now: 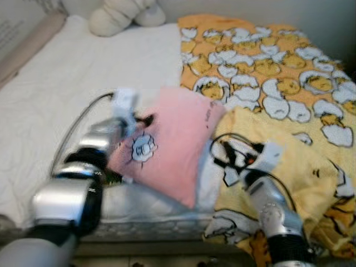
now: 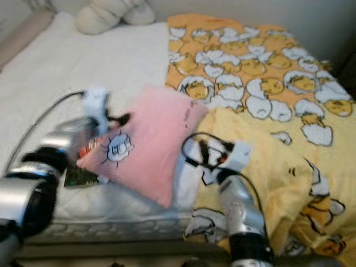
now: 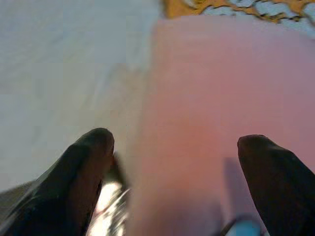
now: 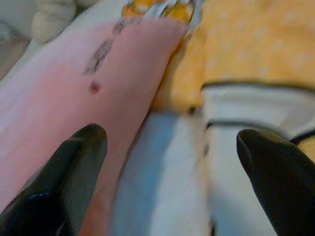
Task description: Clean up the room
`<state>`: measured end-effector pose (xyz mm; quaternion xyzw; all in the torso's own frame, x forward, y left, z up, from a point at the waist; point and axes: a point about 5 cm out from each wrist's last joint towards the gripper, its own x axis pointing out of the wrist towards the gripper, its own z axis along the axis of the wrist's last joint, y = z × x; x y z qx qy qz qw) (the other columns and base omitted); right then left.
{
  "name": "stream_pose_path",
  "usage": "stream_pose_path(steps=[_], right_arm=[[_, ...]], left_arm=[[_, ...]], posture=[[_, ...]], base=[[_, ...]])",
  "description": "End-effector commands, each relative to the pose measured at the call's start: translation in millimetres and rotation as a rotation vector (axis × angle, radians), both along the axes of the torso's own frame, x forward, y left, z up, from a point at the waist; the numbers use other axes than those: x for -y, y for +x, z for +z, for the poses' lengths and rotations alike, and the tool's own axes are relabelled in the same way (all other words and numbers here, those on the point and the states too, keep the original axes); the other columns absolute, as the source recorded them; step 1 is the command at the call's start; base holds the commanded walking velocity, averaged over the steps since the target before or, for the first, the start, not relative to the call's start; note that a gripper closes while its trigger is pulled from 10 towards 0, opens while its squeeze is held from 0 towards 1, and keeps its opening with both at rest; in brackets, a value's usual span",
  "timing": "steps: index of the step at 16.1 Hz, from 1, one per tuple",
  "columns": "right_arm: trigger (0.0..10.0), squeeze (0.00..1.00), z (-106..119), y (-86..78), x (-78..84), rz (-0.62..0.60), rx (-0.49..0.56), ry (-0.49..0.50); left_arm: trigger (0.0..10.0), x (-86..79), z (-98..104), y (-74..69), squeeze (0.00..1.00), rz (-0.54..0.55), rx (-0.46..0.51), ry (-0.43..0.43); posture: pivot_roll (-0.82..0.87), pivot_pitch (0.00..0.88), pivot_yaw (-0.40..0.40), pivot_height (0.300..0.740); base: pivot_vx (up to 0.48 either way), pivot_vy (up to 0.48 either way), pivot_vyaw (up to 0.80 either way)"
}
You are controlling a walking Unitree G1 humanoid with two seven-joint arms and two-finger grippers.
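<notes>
I see the bed [image 1: 67, 83] running away from me, with the pillow [image 1: 172, 144] lying near its front edge, about the middle. To the pillow's right the blanket [image 1: 267, 67] covers the bed's right side from front to back, its near part bunched (it touches the pillow's right edge). A plush toy [image 1: 119, 15] sits at the far end, left of the blanket. A small packet [image 2: 80, 177] lies under the pillow's left corner.

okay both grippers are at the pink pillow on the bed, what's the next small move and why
Probably close the left gripper on the pink pillow. Its fingers are open on either side of the pillow's left edge, so a grasp looks ready; the right gripper is open beside the yellow blanket.
</notes>
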<state>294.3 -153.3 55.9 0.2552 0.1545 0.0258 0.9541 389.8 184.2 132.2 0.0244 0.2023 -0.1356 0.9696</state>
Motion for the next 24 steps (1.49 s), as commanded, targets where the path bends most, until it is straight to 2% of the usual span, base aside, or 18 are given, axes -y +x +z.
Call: stream_pose_path(steps=[1,2,4,6,7,9,10,11,13,14,15,16,17,19,20,21,22,24], right_arm=[[10.0,0.00,13,5.8,-0.4,0.010,0.035,0.009],[10.0,0.00,23,6.0,-3.3,0.017,0.054,0.040],[10.0,0.00,18,6.5,-9.4,0.039,0.037,0.056],[10.0,0.00,15,12.4,-22.5,0.084,0.037,0.076],[10.0,0.00,15,15.7,-29.7,0.101,0.032,0.094],[10.0,0.00,12,25.2,-47.7,0.136,0.006,0.131],[10.0,0.00,7,31.4,-61.5,0.158,-0.017,0.175],[10.0,0.00,7,31.4,-61.5,0.158,-0.017,0.175],[10.0,0.00,1,37.2,-83.2,0.165,-0.069,0.264],[10.0,0.00,-3,37.4,-82.6,0.131,-0.108,0.282],[3.4,0.00,-9,36.5,-79.9,0.105,-0.145,0.269],[0.0,0.00,-10,36.3,-79.7,0.109,-0.149,0.267],[0.0,0.00,-12,35.8,-76.5,0.102,-0.153,0.262],[0.0,0.00,-18,34.9,-69.7,0.088,-0.169,0.244],[0.0,0.00,-20,34.0,-68.1,0.100,-0.174,0.244],[0.0,0.00,-22,32.6,-67.5,0.108,-0.178,0.241],[0.0,0.00,-23,32.3,-67.6,0.108,-0.178,0.239],[0.0,0.00,-28,28.8,-65.0,0.113,-0.204,0.209]], left_arm=[[10.0,5.0,12,5.3,0.00,-0.022,0.018,-0.009],[10.0,4.0,20,7.0,0.00,-0.058,0.008,-0.043],[10.0,10.0,21,7.5,0.00,-0.087,-0.001,-0.092],[10.0,19.4,18,7.1,0.00,-0.115,-0.011,-0.078],[10.0,23.7,14,6.1,0.00,-0.132,-0.026,-0.048],[10.0,28.1,3,3.7,0.00,-0.091,-0.051,-0.019],[10.0,34.1,-1,2.7,0.00,-0.081,-0.053,-0.022],[10.0,34.1,-1,2.7,0.00,-0.081,-0.053,-0.022],[10.0,38.5,-19,-5.0,0.00,-0.069,-0.107,-0.016],[10.0,42.7,-24,-7.5,0.00,-0.069,-0.127,-0.049],[10.0,50.5,-28,-9.9,0.00,-0.106,-0.142,-0.045],[4.2,52.7,-29,-10.6,0.00,-0.117,-0.146,-0.041],[0.0,55.0,-31,-11.4,0.00,-0.115,-0.147,-0.044],[0.0,56.6,-34,-12.3,0.00,-0.094,-0.142,-0.043],[0.0,59.3,-32,-10.9,0.00,-0.052,-0.125,-0.089],[0.0,61.8,-29,-8.9,0.00,0.007,-0.107,-0.182],[0.0,63.1,-28,-8.5,0.00,0.018,-0.102,-0.214],[0.0,80.2,-49,-22.2,0.00,-0.086,-0.164,-0.130]], posture=[[-0.11,0.000,-0.007,0.740],[-0.11,0.000,-0.020,0.740],[-0.10,0.040,-0.033,0.740],[-0.08,0.094,-0.042,0.740],[-0.08,0.109,-0.046,0.740],[-0.06,0.156,-0.049,0.740],[-0.05,0.162,-0.054,0.740],[-0.05,0.162,-0.054,0.740],[-0.03,0.153,-0.050,0.740],[-0.03,0.149,-0.048,0.740],[-0.03,0.142,-0.049,0.740],[-0.03,0.139,-0.050,0.740],[-0.03,0.137,-0.048,0.740],[-0.04,0.130,-0.037,0.740],[-0.05,0.124,-0.022,0.740],[-0.07,0.116,-0.017,0.740],[-0.07,0.116,-0.017,0.740],[-0.07,0.107,-0.027,0.740]], base=[[0.000,0.000,0.00],[0.000,0.000,0.00],[0.000,0.000,0.00],[0.000,0.000,0.00],[0.000,0.000,0.00],[0.000,0.000,0.00],[0.000,0.000,0.00],[0.000,0.000,0.00],[0.000,0.000,0.00],[0.000,0.000,0.00],[0.000,0.000,0.00],[0.000,0.000,0.00],[0.000,0.000,0.00],[0.000,0.000,0.00],[0.000,0.000,0.00],[0.000,0.000,0.00],[0.000,0.000,0.00],[0.000,0.000,0.00]])
